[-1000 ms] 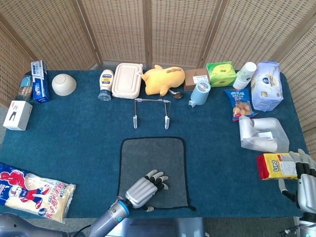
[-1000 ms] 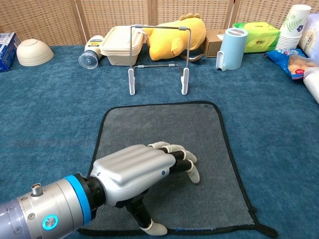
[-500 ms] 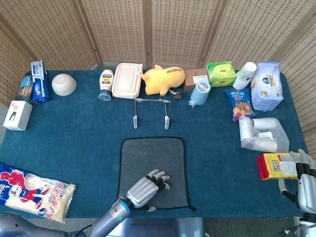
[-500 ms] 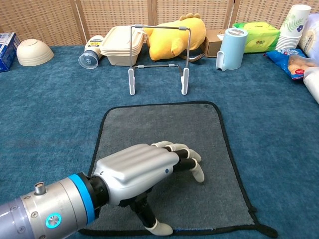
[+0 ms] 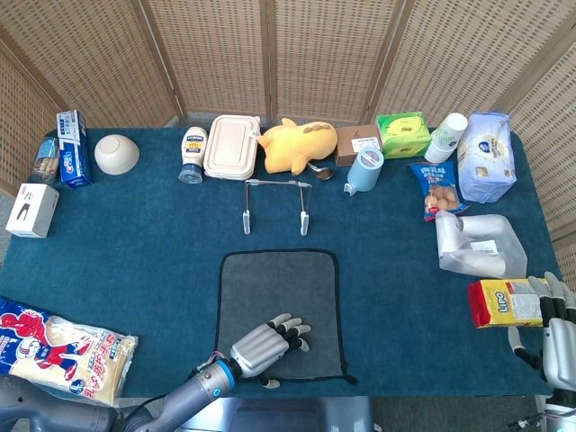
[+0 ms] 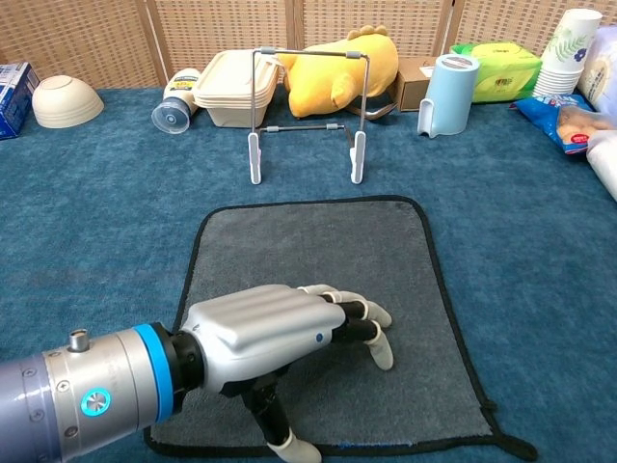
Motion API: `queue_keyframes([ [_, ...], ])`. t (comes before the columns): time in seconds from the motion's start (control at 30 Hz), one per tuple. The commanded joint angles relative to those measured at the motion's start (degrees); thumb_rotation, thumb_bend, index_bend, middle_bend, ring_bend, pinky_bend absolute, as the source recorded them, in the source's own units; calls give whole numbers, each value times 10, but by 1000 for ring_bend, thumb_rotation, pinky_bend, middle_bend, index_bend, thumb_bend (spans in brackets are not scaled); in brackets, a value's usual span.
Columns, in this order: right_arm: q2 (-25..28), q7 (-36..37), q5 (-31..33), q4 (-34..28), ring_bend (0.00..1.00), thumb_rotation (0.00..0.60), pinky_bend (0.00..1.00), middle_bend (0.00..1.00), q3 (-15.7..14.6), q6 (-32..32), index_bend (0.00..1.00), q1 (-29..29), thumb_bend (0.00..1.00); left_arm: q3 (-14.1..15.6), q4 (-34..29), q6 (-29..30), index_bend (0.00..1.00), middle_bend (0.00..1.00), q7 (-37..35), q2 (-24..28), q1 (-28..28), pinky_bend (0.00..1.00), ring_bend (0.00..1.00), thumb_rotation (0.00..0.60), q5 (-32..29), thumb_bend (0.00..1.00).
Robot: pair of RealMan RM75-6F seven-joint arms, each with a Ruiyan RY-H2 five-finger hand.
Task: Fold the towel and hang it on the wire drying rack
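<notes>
blue carpeted tabletop [image 5: 135, 270] lay under everything; the grey towel [image 6: 318, 260] was spread flat beneath the left hand [image 6: 275, 333], whose spread, empty fingers rested near its close edge; the wire drying rack [image 6: 304, 116] stood straight ahead, past the towel's far edge; the right hand [image 5: 553, 337] waited off to the side, open, well apart.

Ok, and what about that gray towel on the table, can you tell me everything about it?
The gray towel is a soft, fuzzy-looking rectangle with a thin black edging all around. It lies flat and unfolded on the blue tablecloth, near the table's front edge, just in front of the wire drying rack but not touching it. Its front right corner has a small curl. The left hand rests palm-down over its front part, fingers pointing toward the middle.
</notes>
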Motion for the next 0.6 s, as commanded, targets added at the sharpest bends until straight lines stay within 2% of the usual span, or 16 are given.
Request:
queue_keyframes([
  [0.03, 0, -1, 0, -1, 0, 600, 0, 40, 0, 2, 115, -1, 355, 1, 7, 4, 240, 94, 1, -3, -2, 0, 0, 600, 7, 103],
  [0.6, 0, 6, -1, 2, 0, 600, 0, 39, 0, 0, 114, -2, 353, 17, 18, 39, 242, 98, -8, -21, 9, 0, 0, 600, 41, 103],
])
